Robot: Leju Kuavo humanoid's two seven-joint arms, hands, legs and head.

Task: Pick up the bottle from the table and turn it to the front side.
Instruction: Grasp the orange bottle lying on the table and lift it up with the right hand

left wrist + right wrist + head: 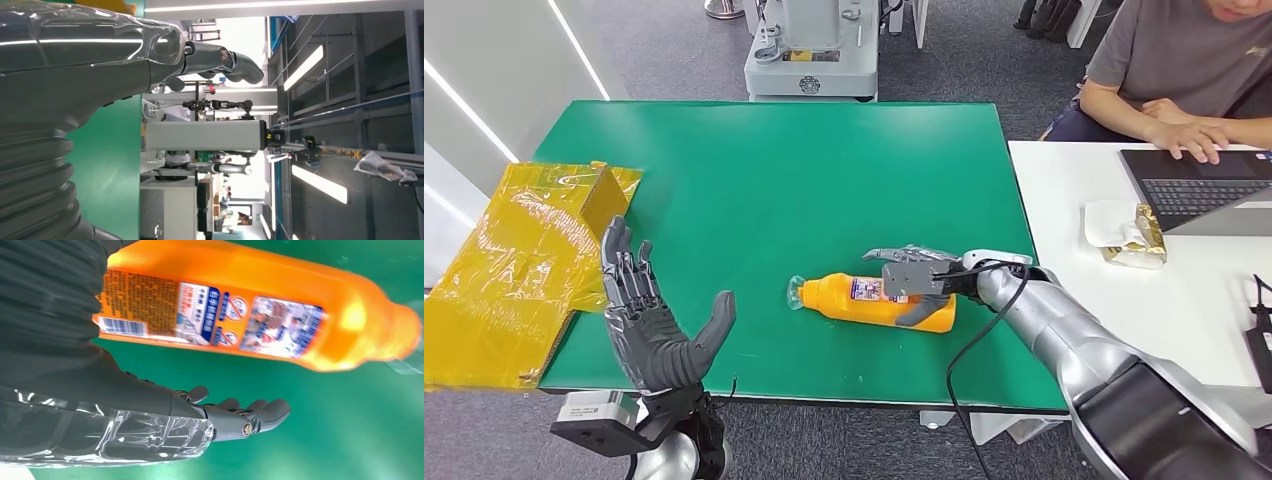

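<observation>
Near you, left hand [649,320] is raised at the table's [754,190] front edge, palm up, fingers spread, holding nothing. Further in, right hand [916,281] sits over the bottle's [879,301] base end, fingers open beyond its far side w/ thumb at the near side. Wrist view shows fingers loosely curved beside the bottle, so the grasp isn't closed yet. My read: pickup only starting; lift and turn both left. Bottle lies on its side on the green table, orange, clear cap pointing to the robot's left, back label w/ barcode facing up.
</observation>
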